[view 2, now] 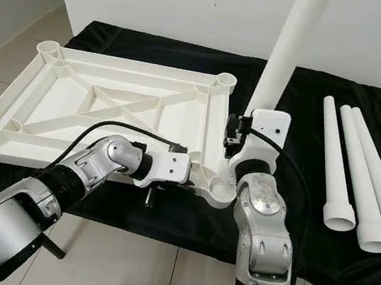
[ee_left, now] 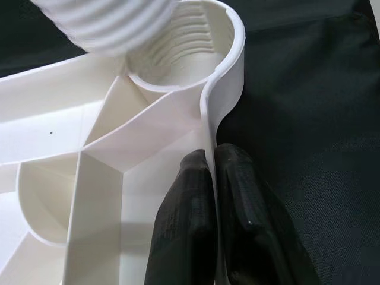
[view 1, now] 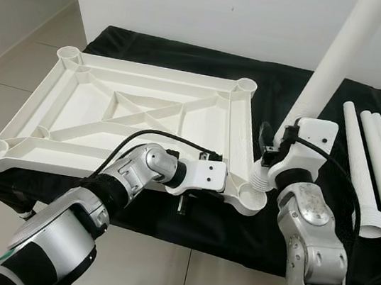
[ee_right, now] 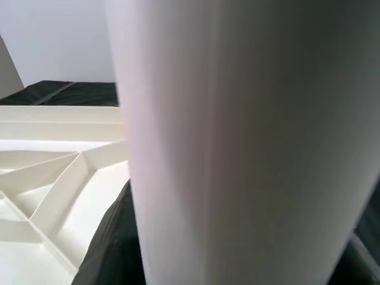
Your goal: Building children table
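The left gripper [ee_left: 208, 202] is pinching the thin near rim of the white tabletop [view 1: 145, 107], its two black fingers [ee_left: 184, 219] pressed together on either side of the wall just short of the near right corner socket [ee_left: 178, 53]. The right gripper [view 1: 270, 149] is holding a white table leg [view 1: 330, 70] close to its lower end; the fingers themselves are hidden against the tube, so I cannot tell how they are set. The leg is standing nearly upright, leaning slightly right, with its ribbed threaded end still just above and to the side of the mouth of that socket. The tabletop is lying upside down on the black cloth [view 1: 291, 93], ribs and four corner sockets facing up, and three spare legs [view 2: 347, 173] are lying side by side at the right. The plastic looks light, stiff and smooth, so the tube would probably slip under a loose hold; gripping low, near the thread, seems the steadiest place for turning it in. The left arm is reaching forward with its elbow bent, wrist laid along the near edge. The right arm is rising steeply from below, forearm almost vertical, wrist just beside the socket.
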### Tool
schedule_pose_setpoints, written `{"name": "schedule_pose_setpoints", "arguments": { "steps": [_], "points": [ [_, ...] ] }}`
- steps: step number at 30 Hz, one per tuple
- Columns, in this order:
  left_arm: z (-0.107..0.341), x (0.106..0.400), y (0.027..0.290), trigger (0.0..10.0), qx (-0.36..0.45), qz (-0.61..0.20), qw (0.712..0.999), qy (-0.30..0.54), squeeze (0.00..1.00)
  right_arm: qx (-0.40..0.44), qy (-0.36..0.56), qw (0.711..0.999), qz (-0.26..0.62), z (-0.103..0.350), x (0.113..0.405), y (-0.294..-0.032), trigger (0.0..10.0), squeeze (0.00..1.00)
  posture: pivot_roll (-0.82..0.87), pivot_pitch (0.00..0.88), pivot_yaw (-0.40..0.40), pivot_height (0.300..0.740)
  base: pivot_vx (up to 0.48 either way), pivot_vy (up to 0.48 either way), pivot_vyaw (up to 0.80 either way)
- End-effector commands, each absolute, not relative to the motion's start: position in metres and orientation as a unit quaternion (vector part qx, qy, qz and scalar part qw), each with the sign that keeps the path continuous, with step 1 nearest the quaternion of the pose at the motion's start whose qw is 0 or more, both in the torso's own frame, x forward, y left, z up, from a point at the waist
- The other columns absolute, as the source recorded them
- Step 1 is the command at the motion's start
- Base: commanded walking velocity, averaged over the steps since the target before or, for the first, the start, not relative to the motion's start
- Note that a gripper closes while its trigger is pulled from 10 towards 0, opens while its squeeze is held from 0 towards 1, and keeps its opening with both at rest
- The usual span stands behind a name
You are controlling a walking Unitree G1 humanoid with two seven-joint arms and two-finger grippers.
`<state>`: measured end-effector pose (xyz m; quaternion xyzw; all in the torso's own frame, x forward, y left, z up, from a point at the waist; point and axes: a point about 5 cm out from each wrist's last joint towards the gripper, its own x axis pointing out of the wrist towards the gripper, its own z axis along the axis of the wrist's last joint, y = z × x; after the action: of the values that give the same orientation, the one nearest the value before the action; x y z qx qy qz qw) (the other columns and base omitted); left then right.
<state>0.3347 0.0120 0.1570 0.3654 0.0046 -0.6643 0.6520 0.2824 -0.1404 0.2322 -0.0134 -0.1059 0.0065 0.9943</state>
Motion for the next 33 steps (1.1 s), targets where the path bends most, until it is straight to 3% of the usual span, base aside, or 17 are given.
{"name": "schedule_pose_setpoints", "arguments": {
  "steps": [1,8,19,21,23,26,33],
  "points": [
    [0.157,0.336,0.003,10.0,0.366,-0.622,0.692,-0.022,0.00,-0.010,-0.108,0.994,0.026,0.229,0.279,-0.133,10.0,0.00,-0.08,0.125,0.016,0.740,0.000,0.000,0.00],
    [0.163,0.339,0.007,10.0,0.314,-0.625,0.715,-0.017,0.00,-0.018,-0.097,0.994,0.054,0.213,0.269,-0.134,10.0,0.00,-0.09,0.117,0.023,0.740,0.000,0.000,0.00],
    [0.163,0.348,0.018,10.0,0.321,-0.608,0.726,-0.013,0.00,-0.036,-0.088,0.991,0.089,0.203,0.269,-0.138,10.0,0.00,-0.09,0.109,0.027,0.740,0.000,0.000,0.00],
    [0.165,0.352,0.020,10.0,0.331,-0.591,0.735,-0.009,0.00,-0.034,-0.095,0.990,0.098,0.205,0.272,-0.137,10.0,0.00,-0.09,0.107,0.029,0.740,0.000,0.000,0.00],
    [0.172,0.367,0.023,10.0,0.351,-0.533,0.770,-0.003,0.00,-0.029,-0.112,0.986,0.116,0.212,0.281,-0.133,10.0,0.00,-0.09,0.106,0.030,0.740,0.000,0.000,0.00],
    [0.186,0.378,0.027,10.0,0.363,-0.490,0.793,-0.005,0.00,-0.023,-0.128,0.983,0.131,0.221,0.290,-0.127,10.0,0.00,-0.09,0.106,0.030,0.740,0.000,0.000,0.00],
    [0.194,0.384,0.042,10.0,0.393,-0.492,0.777,0.005,0.00,-0.022,-0.138,0.980,0.143,0.227,0.300,-0.122,10.0,0.00,-0.09,0.109,0.037,0.740,0.000,0.000,0.00]
  ]
}}
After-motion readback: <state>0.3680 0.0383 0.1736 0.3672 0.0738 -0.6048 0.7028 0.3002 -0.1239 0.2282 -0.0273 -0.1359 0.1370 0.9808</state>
